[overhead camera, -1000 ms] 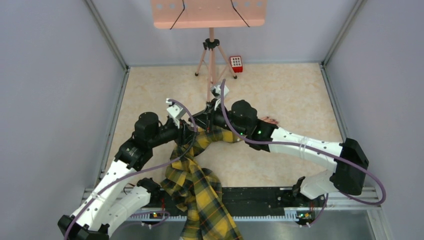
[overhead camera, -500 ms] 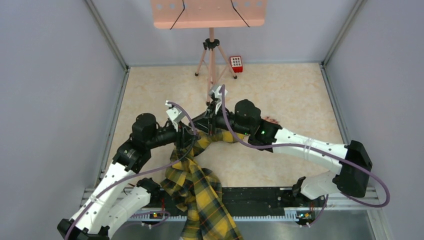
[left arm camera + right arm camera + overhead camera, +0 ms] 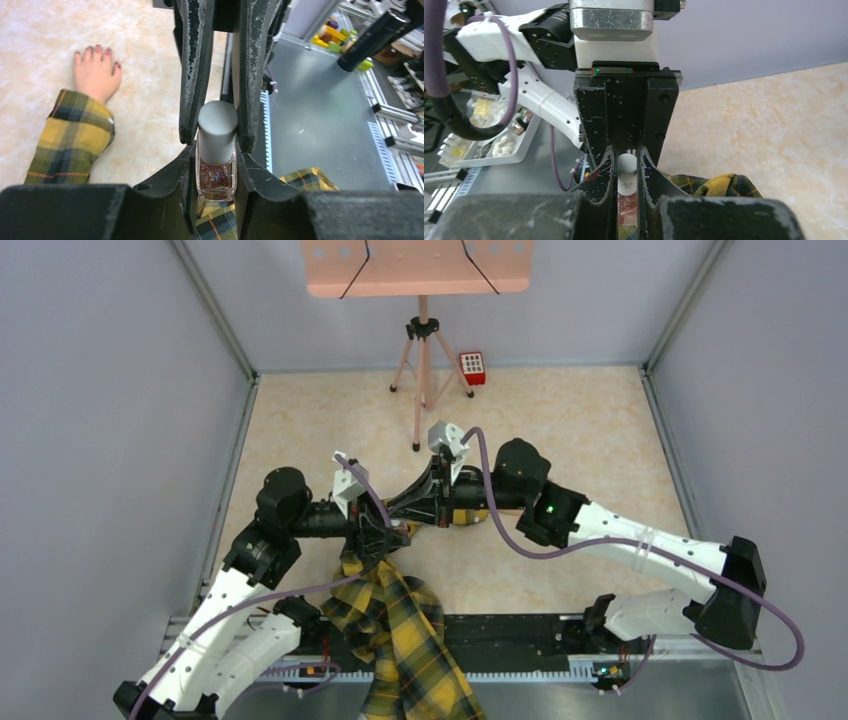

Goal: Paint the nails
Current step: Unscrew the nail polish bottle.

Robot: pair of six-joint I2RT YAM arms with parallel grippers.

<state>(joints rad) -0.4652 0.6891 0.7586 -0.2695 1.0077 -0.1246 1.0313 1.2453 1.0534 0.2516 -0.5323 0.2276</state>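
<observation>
A small glass nail polish bottle [image 3: 216,177] with dark red glittery polish and a grey cap [image 3: 217,120] hangs between both grippers over the plaid cloth. My left gripper [image 3: 216,150] is shut on the glass body. My right gripper [image 3: 626,152] faces it and is shut on the cap. They meet at the table's middle [image 3: 400,522]. The pale mannequin hand [image 3: 95,72] lies flat at the left wrist view's upper left, its dark red nails [image 3: 98,49] pointing away. Its yellow-black plaid sleeve [image 3: 75,135] trails back. In the top view the right arm hides the hand.
The plaid sleeve [image 3: 400,630] runs over the table's near edge and the black rail [image 3: 530,640]. A tripod [image 3: 423,360] carrying a salmon board [image 3: 415,265] stands at the back, with a small red keypad box [image 3: 472,367] beside it. Grey walls enclose three sides.
Both grippers, joined at the bottle, have moved nearer and higher. The right arm has swung out to the right and now covers the mannequin hand in the top view.
</observation>
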